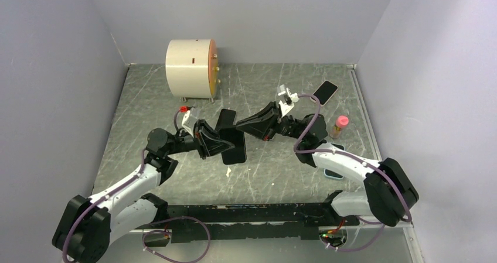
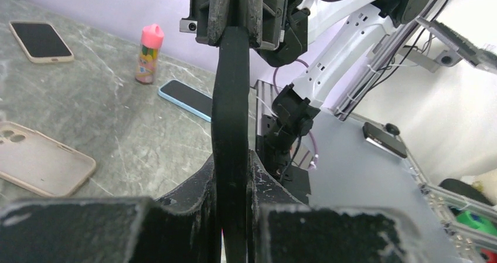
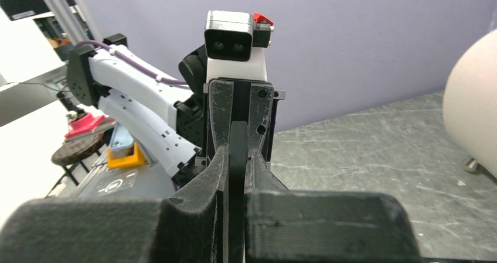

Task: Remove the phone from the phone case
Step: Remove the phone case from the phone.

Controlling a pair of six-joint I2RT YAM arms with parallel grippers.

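A black phone partly out of its black case [image 1: 233, 150] is held off the table, edge-on, between both grippers at the middle of the table. My left gripper [image 1: 224, 141] is shut on it from the left, and my right gripper [image 1: 239, 128] is shut on it from the right. In the left wrist view the black slab [image 2: 230, 87] runs up from my left gripper [image 2: 232, 160] to the right gripper [image 2: 234, 31]. In the right wrist view it [image 3: 238, 140] sits between my right gripper's fingers [image 3: 237, 154], with the left gripper [image 3: 237, 108] clamped beyond. I cannot tell phone from case.
A large cream cylinder [image 1: 190, 68] stands at the back left. A beige-cased phone [image 1: 324, 92] lies at the back right, beside a pink-capped bottle [image 1: 340, 124]. A blue-cased phone [image 2: 184, 97] and an empty beige case [image 2: 41, 160] lie on the table under the right arm.
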